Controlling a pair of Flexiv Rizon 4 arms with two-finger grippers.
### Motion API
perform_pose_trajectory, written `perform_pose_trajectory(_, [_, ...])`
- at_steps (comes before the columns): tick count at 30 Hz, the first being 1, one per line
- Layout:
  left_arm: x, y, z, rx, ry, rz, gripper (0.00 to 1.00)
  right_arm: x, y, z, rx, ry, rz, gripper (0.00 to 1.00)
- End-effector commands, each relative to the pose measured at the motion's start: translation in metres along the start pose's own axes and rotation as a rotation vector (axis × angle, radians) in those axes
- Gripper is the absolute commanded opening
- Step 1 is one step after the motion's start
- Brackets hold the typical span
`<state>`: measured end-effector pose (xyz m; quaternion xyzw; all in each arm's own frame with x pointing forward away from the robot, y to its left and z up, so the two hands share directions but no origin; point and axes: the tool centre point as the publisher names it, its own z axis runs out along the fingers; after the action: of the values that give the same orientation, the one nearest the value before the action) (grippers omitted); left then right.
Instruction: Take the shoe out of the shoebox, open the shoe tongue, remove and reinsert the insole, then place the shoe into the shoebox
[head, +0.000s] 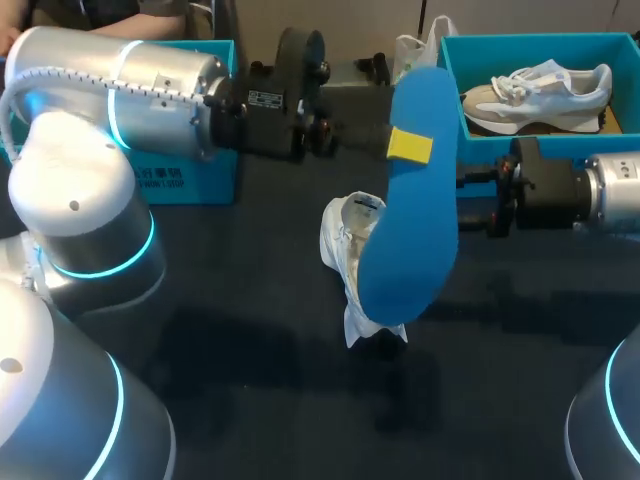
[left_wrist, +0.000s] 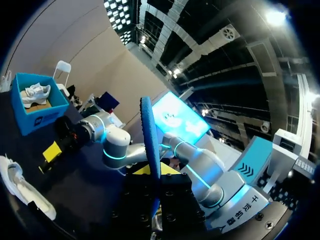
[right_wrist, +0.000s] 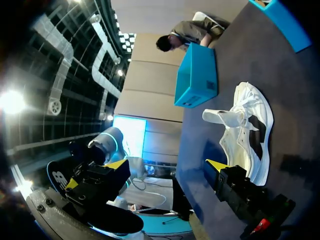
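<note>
Two blue boxes sit at the frame's top corners, one upper left (head: 190, 175), one upper right (head: 452, 80) with a second shoe (head: 540, 90) inside. At centre, the white shoe (head: 352, 265) rests on the dark table (head: 250, 330), its tongue (right_wrist: 225, 117) flapped out. Over it hangs the blue insole (head: 415, 230), upright, pinched in its upper part by the left gripper (head: 409, 145). Just right of it, the right gripper (right_wrist: 167, 167) is spread wide and empty. The insole looks light, thin and floppy; best held near one end, with the free end fed into the soft shoe.
</note>
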<state>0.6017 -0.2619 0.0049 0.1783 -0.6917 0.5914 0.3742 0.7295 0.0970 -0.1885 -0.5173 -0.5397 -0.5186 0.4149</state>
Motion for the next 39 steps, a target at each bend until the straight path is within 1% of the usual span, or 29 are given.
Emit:
perform_pose_trajectory(1, [-0.006, 0.008, -0.019, -0.042, 0.006, 0.114, 0.00, 0.000, 0.001, 0.002, 0.000, -0.003, 0.001, 1.00])
perform_pose_trajectory(4, [-0.012, 0.017, -0.027, -0.061, -0.021, 0.232, 0.00, 0.000, 0.001, 0.002, 0.000, -0.003, 0.001, 1.00])
perform_pose_trajectory(6, [-0.015, 0.020, -0.031, -0.035, -0.042, 0.269, 0.00, 0.000, 0.001, 0.002, 0.000, -0.003, 0.001, 1.00])
perform_pose_trajectory(10, [-0.022, 0.025, -0.037, 0.003, -0.082, 0.419, 0.00, 0.000, 0.001, 0.002, 0.000, -0.003, 0.001, 1.00])
perform_pose_trajectory(11, [-0.026, 0.026, -0.040, -0.002, -0.098, 0.492, 0.00, 0.000, 0.001, 0.002, 0.000, -0.003, 0.001, 1.00])
perform_pose_trajectory(13, [-0.030, 0.029, -0.044, 0.011, -0.115, 0.571, 0.00, 0.000, 0.001, 0.002, 0.000, -0.003, 0.001, 1.00])
perform_pose_trajectory(17, [-0.036, 0.032, -0.052, -0.001, -0.127, 0.741, 0.00, 0.000, 0.001, 0.002, 0.000, -0.003, 0.001, 1.00])
perform_pose_trajectory(22, [-0.039, 0.030, -0.058, -0.018, -0.099, 0.934, 0.00, 0.000, 0.001, 0.002, 0.000, -0.003, 0.001, 1.00])
perform_pose_trajectory(24, [-0.041, 0.030, -0.060, -0.051, -0.082, 1.027, 0.00, 0.000, 0.001, 0.002, 0.000, -0.003, 0.001, 1.00])
perform_pose_trajectory(25, [-0.043, 0.030, -0.061, -0.055, -0.076, 1.063, 0.00, 0.000, 0.001, 0.002, 0.000, -0.003, 0.001, 1.00])
perform_pose_trajectory(30, [-0.051, 0.027, -0.066, -0.118, -0.075, 1.282, 0.00, 0.000, 0.001, 0.002, 0.000, -0.003, 0.001, 1.00])
perform_pose_trajectory(32, [-0.055, 0.028, -0.068, -0.097, -0.085, 1.359, 0.00, 0.000, 0.001, 0.002, 0.000, -0.003, 0.001, 1.00])
perform_pose_trajectory(33, [-0.053, 0.028, -0.069, -0.044, -0.060, 1.347, 0.00, 0.000, 0.001, 0.002, 0.000, -0.003, 0.001, 1.00])
perform_pose_trajectory(34, [-0.047, 0.026, -0.068, 0.005, -0.073, 1.257, 0.00, 0.000, 0.001, 0.002, 0.000, -0.003, 0.001, 1.00])
perform_pose_trajectory(39, [-0.047, 0.026, -0.068, 0.005, -0.073, 1.257, 0.00, 0.000, 0.001, 0.002, 0.000, -0.003, 0.001, 1.00])
